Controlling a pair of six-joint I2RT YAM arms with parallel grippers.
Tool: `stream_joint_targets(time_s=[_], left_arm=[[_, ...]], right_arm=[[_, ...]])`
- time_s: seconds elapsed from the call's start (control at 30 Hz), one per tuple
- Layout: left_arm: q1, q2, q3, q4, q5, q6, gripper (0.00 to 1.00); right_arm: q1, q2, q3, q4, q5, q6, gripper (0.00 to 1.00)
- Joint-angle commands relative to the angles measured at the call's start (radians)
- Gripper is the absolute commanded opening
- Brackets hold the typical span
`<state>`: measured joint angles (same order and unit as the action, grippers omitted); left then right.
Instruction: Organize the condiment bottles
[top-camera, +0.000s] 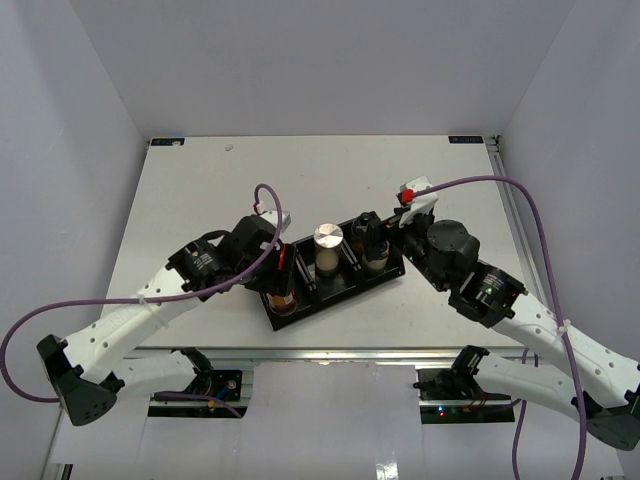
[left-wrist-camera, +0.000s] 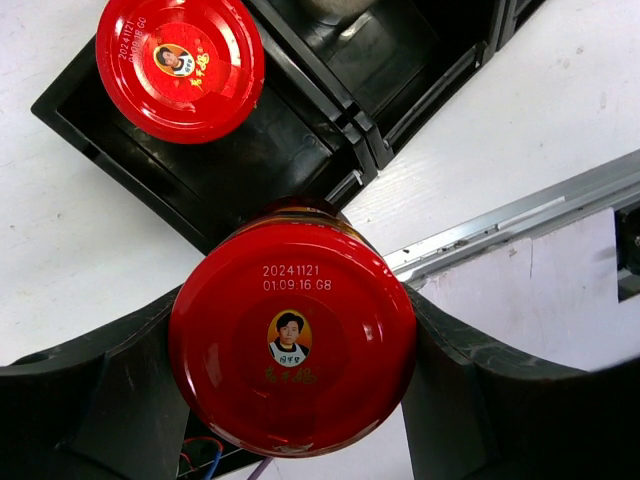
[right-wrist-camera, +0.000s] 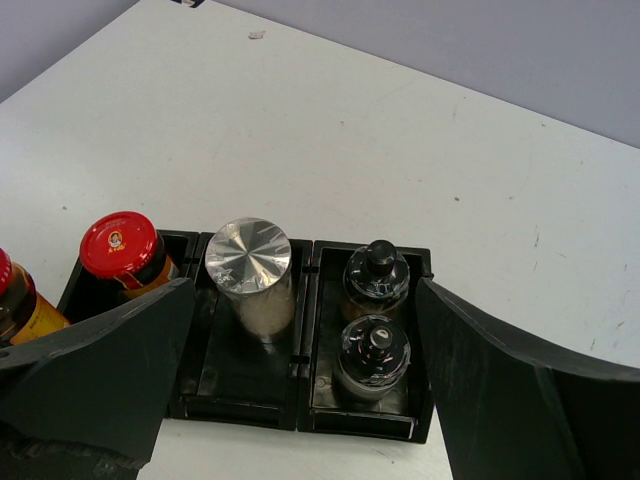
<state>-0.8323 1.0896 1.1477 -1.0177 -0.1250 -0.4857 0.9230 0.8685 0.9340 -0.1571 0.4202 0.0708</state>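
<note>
**Operator:** Left hand (left-wrist-camera: 295, 380) first. What has it got?

**Spotter:** Your left hand is clenched on one red-lidded jar (left-wrist-camera: 292, 365), with a finger pressed to each side of the lid. From your wrist view the jar overlaps the corner of the black tray (left-wrist-camera: 290, 140). Whether its base rests inside, I cannot tell.

**Operator:** And the other red one?

**Spotter:** The second red-lidded jar (left-wrist-camera: 180, 65) stands upright in the tray's end compartment. It is just beyond your left fingertips and apart from the one you hold. That makes two red lids.

**Operator:** Right hand?

**Spotter:** Your right hand (right-wrist-camera: 302, 290) is spread wide and grasps nothing. Ahead of it, framed between its two fingers, you have the tray's other two compartments. The middle one holds a single silver-lidded jar (right-wrist-camera: 248, 258) with pale contents, on the side of your left finger. The compartment by your right finger holds two black-capped shakers. The nearer shaker (right-wrist-camera: 372, 350) is well away from your palm and the farther shaker (right-wrist-camera: 376, 268) is just behind it.

**Operator:** Total count?

**Spotter:** You have five bottles: two red-lidded, one silver-lidded and two shakers. There is one tray with three compartments, lying on the white worktop (right-wrist-camera: 350, 130). Four bottles clearly stand in the tray. The fifth is in your left hand at the tray's end.
</note>
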Motion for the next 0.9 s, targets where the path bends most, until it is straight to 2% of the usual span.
stream_joint_targets(time_s=[0.0, 0.27, 0.43, 0.87], left_arm=[[-0.039, 0.001, 0.033, 0.073, -0.131, -0.062, 0.0], [-0.099, 0.038, 0.003, 0.124, -0.238, -0.096, 0.0], [-0.113, 0.055, -0.023, 0.2, -0.231, -0.082, 0.0], [-0.144, 0.086, -0.096, 0.229, -0.298, -0.126, 0.0]], right_arm=[[-0.004, -0.03, -0.003, 0.032, 0.03, -0.015, 0.97], [-0.004, -0.046, -0.007, 0.027, 0.052, -0.034, 0.97], [-0.006, -0.042, -0.009, 0.03, 0.054, -0.037, 0.97], [-0.005, -0.04, -0.018, 0.034, 0.053, -0.04, 0.97]])
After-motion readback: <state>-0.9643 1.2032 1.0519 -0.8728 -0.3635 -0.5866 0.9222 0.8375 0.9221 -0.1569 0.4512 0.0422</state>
